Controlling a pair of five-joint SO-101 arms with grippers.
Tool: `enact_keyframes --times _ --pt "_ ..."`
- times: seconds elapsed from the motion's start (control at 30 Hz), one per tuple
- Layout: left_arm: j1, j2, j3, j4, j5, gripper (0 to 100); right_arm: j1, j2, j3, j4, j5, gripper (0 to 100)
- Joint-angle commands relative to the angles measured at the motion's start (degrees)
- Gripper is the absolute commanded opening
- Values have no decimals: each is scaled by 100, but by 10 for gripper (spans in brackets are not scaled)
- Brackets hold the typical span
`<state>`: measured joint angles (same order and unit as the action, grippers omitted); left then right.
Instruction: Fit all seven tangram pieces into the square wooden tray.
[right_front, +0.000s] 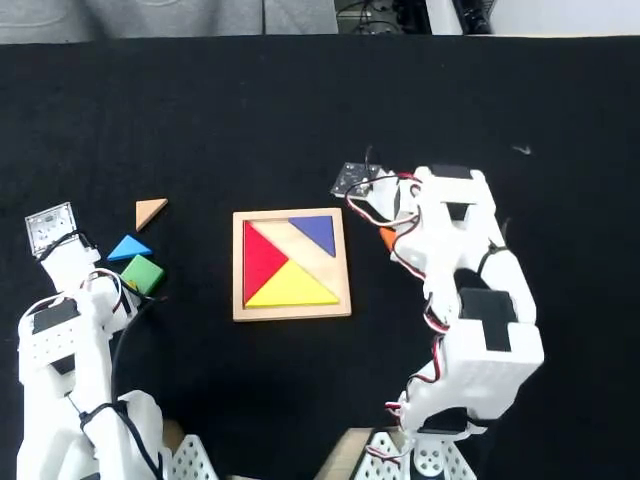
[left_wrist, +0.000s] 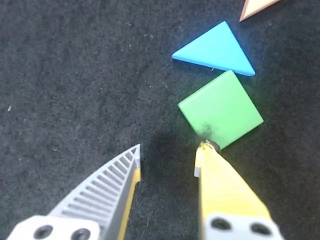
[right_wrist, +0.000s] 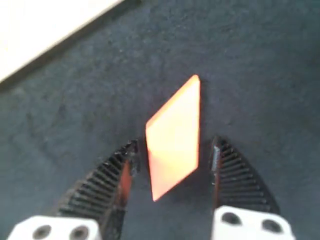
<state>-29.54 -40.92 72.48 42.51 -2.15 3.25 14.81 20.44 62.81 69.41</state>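
Right gripper (right_wrist: 174, 144), angled down, straddles the orange parallelogram (right_wrist: 174, 131), jaws apart (left gripper (left_wrist: 171, 147) likewise spread, beside the green square (left_wrist: 221, 110)).

Black table (right_front: 200, 120), perhaps cloth-covered, wooden tray (right_front: 290, 313), green square (right_front: 143, 274), blue triangle (right_front: 128, 248), tan triangle (right_front: 150, 211), orange parallelogram (right_wrist: 173, 137)

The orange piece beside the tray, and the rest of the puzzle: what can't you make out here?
Orange piece: in the high view the right arm covers all but a corner.
Tan triangle: in the left wrist view it is cut off by the picture's edge.
Wooden tray: in the high view it is too small to tell whether its pieces sit flush.
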Motion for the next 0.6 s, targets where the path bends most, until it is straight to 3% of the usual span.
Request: enact_keyframes --times 0.0,0.2,0.3,0.37,0.57 --pt "-4 -105 -22 -88 -35 184 88 101 -119 -334 88 150" --pt "-4 -105 -22 -88 -35 182 114 145 -251 -387 44 150" --pt "4 -105 -22 -88 -35 182 70 145 -497 -79 -378 85" --pt "4 -105 -22 -88 -35 182 9 145 -866 360 -1143 11" --pt "4 -105 -22 -88 -35 182 -167 198 -1798 1459 -4255 13"
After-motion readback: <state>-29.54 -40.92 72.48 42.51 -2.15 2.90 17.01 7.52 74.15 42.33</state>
